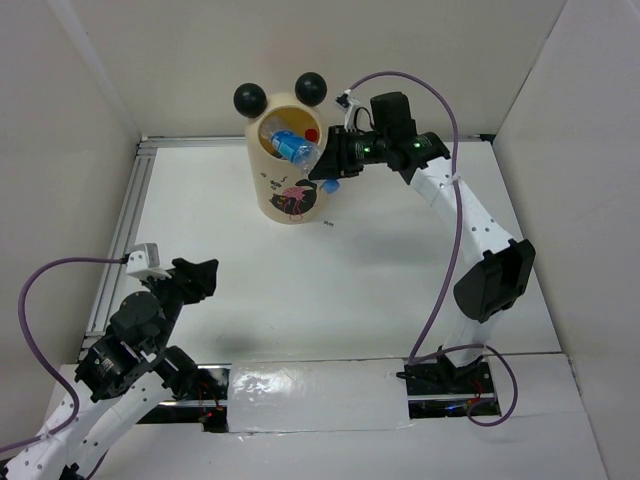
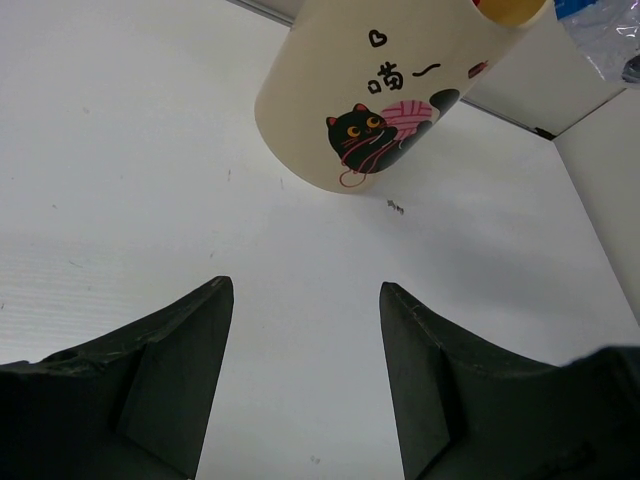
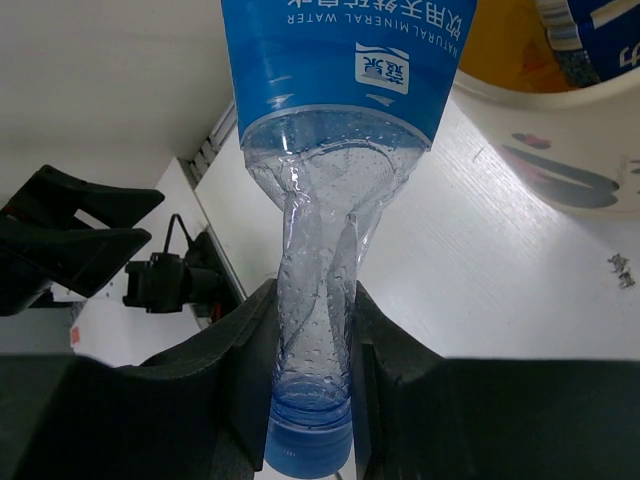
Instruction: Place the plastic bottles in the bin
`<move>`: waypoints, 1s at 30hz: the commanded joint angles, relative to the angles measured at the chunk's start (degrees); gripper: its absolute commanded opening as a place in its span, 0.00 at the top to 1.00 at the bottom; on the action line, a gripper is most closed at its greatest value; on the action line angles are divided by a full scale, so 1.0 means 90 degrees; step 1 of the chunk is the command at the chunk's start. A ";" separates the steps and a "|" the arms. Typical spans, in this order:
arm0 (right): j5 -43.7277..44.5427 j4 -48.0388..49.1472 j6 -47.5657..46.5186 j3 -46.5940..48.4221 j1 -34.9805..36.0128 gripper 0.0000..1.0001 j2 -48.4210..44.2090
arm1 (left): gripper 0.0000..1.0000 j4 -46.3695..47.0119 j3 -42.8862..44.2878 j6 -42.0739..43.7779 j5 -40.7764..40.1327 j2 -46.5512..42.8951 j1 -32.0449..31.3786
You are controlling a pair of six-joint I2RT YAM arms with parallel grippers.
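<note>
The cream bin (image 1: 287, 190) with two black ball ears stands at the back of the table; it shows in the left wrist view (image 2: 385, 95) and its rim in the right wrist view (image 3: 560, 100). My right gripper (image 1: 328, 168) is shut on the crushed neck of a clear bottle with a blue label and blue cap (image 3: 318, 300), holding it tilted at the bin's rim, its body over the opening (image 1: 296, 148). A red cap (image 1: 312, 133) and another blue label (image 3: 590, 30) show inside the bin. My left gripper (image 2: 305, 300) is open and empty, high above the table at the near left (image 1: 200, 275).
White walls close in the table on the left, back and right. A metal rail (image 1: 130, 215) runs along the left edge. A small dark mark (image 1: 328, 224) lies on the table by the bin.
</note>
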 commanded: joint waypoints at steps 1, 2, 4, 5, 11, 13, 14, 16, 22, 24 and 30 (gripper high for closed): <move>0.0235 -0.0250 0.0388 0.0090 -0.0048 0.98 -0.0018 | 0.28 0.0220 -0.0041 0.0057 0.0136 -0.0148 0.0008; 0.0313 -0.0250 0.0456 0.0091 -0.0048 0.98 -0.0018 | 0.28 0.0278 -0.0099 0.0057 0.0136 -0.0149 0.0008; 0.0528 -0.0250 0.0720 0.0091 -0.0048 0.98 0.0040 | 0.28 0.0279 -0.0099 0.0057 0.0136 -0.0207 0.0008; 0.0732 -0.0318 0.0788 0.0091 -0.0048 0.98 0.0041 | 0.28 0.0337 -0.0099 0.0057 0.0136 -0.0207 0.0008; 0.1650 -0.0260 0.1452 0.0431 0.0020 0.97 0.0294 | 0.28 0.0337 -0.0157 0.0116 0.0253 -0.0207 0.0008; 0.1711 -0.0328 0.1608 0.0704 0.0079 0.97 0.0421 | 0.28 0.0406 -0.0158 0.0174 0.0253 -0.0207 0.0008; 0.1788 -0.0328 0.1687 0.0793 0.0079 0.95 0.0528 | 0.28 0.0406 -0.0158 0.0174 0.0253 -0.0207 0.0008; 0.1789 -0.0182 0.1872 0.1056 0.0137 0.94 0.0694 | 0.28 0.0406 -0.0158 0.0174 0.0311 -0.0207 0.0008; 0.1789 0.0023 0.2322 0.1701 0.0196 0.77 0.1085 | 0.28 0.0406 -0.0158 0.0174 0.0312 -0.0207 0.0008; 0.1731 0.0081 0.2429 0.1761 0.0196 0.65 0.1164 | 0.28 0.0406 -0.0158 0.0174 0.0312 -0.0207 0.0008; 0.1370 0.0307 0.2703 0.1682 0.0196 0.32 0.1358 | 0.28 0.0406 -0.0158 0.0174 0.0312 -0.0207 0.0008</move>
